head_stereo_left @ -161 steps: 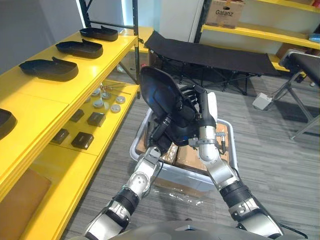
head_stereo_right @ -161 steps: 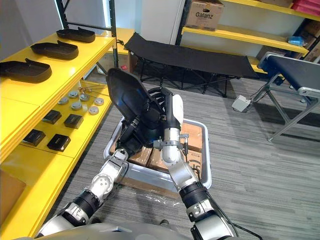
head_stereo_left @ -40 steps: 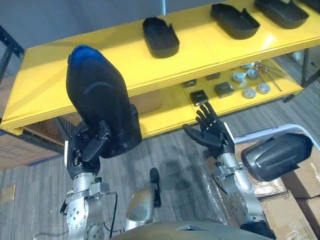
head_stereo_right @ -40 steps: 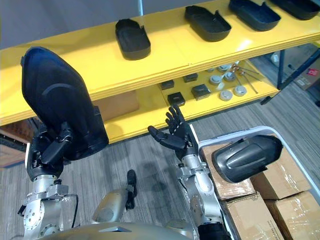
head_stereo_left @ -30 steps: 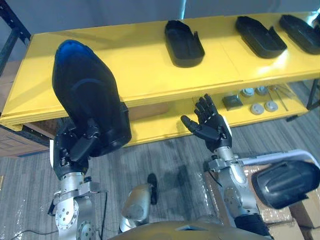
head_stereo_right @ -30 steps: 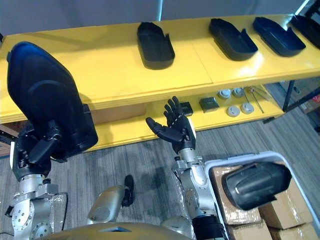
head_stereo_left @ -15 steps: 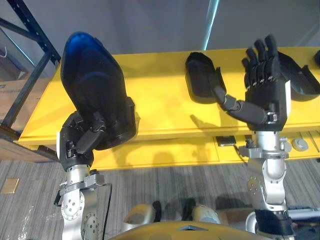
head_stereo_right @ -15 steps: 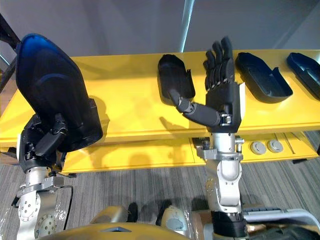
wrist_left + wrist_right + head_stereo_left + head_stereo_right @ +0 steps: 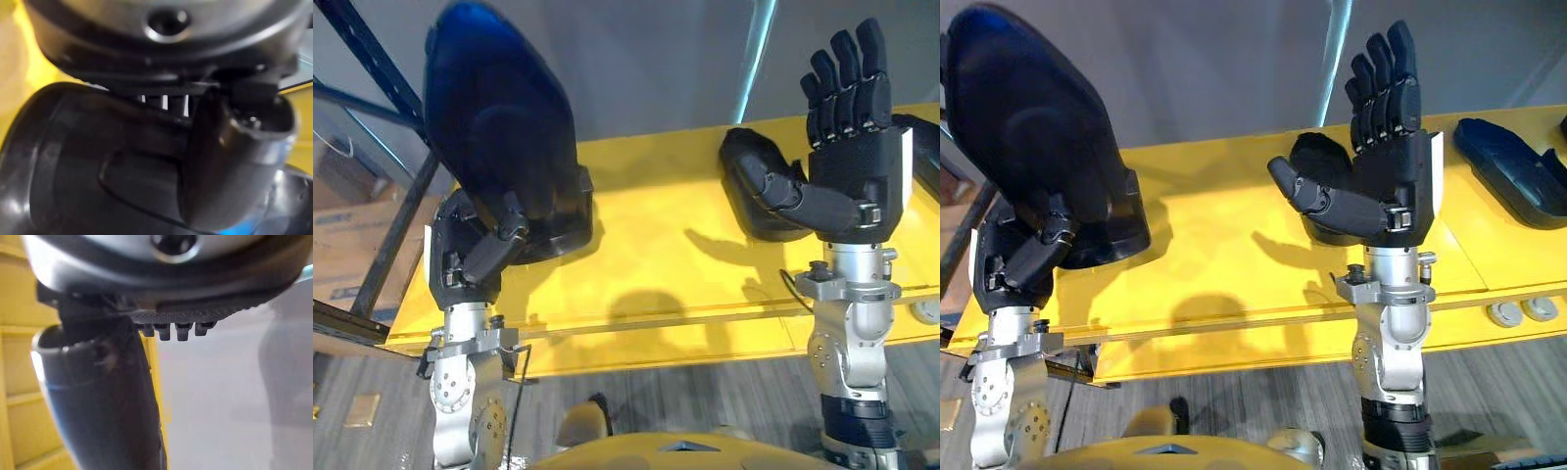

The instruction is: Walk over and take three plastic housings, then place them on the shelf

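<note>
My left hand (image 9: 470, 259) is shut on a large black plastic housing (image 9: 499, 127), held upright over the left part of the yellow shelf (image 9: 646, 255). In the left wrist view the thumb (image 9: 230, 161) presses on the housing's dark shell (image 9: 98, 171). My right hand (image 9: 857, 166) is raised and open with its fingers straight up and nothing in it. Behind it another black housing (image 9: 749, 176) lies on the shelf, partly hidden by the palm. A further housing (image 9: 1518, 176) lies on the shelf at the right.
A dark rack upright (image 9: 372, 69) slants across the far left, with a cardboard box (image 9: 342, 215) behind it. Round metal parts (image 9: 1518, 311) lie on the lower shelf at the right. A grey wall stands behind the shelf.
The view has closed in on the shelf, which now looks larger and lower. The left hand holds the housing higher, and the right hand has risen and opened.
</note>
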